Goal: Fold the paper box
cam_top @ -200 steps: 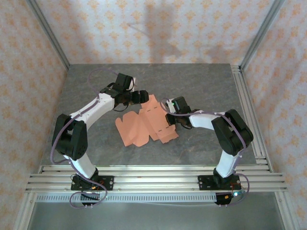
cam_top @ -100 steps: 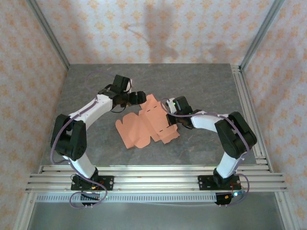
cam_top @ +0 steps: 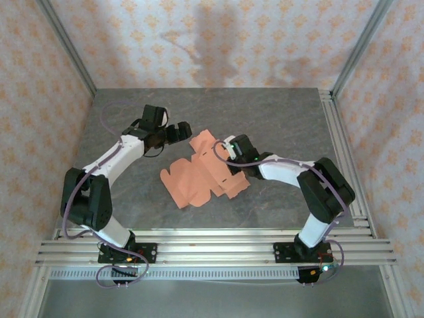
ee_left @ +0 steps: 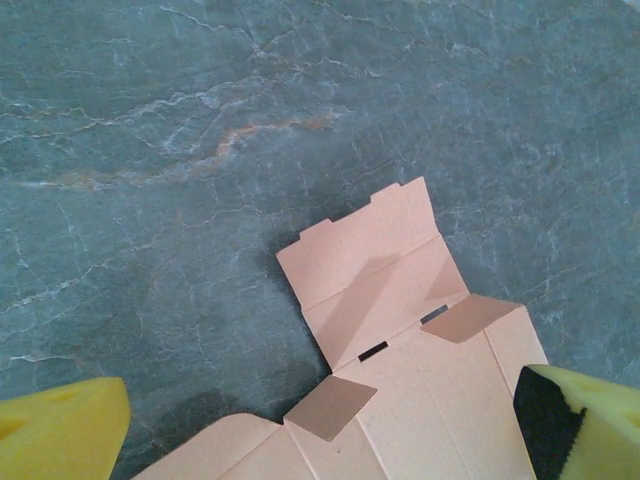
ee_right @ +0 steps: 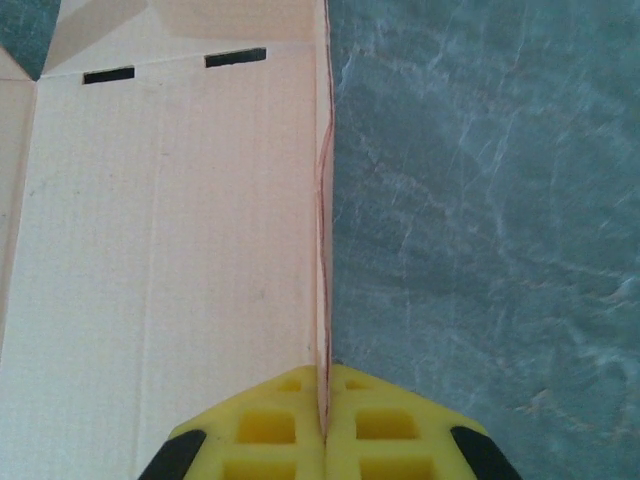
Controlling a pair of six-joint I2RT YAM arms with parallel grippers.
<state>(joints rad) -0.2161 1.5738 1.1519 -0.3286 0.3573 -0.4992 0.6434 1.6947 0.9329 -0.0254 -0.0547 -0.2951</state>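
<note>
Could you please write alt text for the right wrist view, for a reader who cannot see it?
The yellow right gripper pinches a thin edge of the salmon-orange paper box. Its flat panel, with two dark slots at the top, spreads left; the grey-green stone table lies right.

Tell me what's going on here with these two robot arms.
They are folding a paper box, at this point a mostly flat salmon-orange sheet on the grey table. The right claw is shut on the edge of a side panel, holding it raised. The left claw is open near the sheet's far flap, gripping nothing.
</note>
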